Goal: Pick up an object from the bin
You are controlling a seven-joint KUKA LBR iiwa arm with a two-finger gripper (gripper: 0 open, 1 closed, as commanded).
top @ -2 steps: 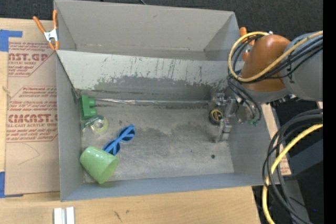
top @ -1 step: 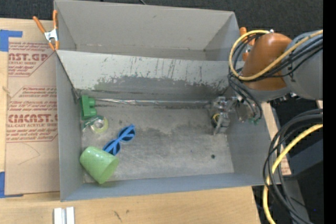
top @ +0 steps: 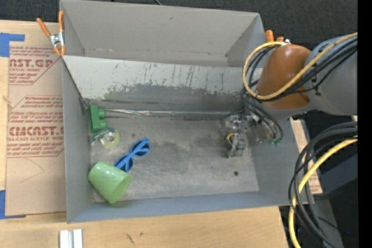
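Green cup point(top: 109, 182) at bin's left, well apart from gripper point(top: 235, 147)

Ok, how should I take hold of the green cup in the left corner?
Probably from above, across its rounded body: the green cup lies on its side, so no rim faces up. Stay clear of the blue glasses beside it.

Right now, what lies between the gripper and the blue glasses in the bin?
Nothing. In the camera view, the stretch of bin floor between the gripper on the right and the blue glasses on the left is bare grey metal.
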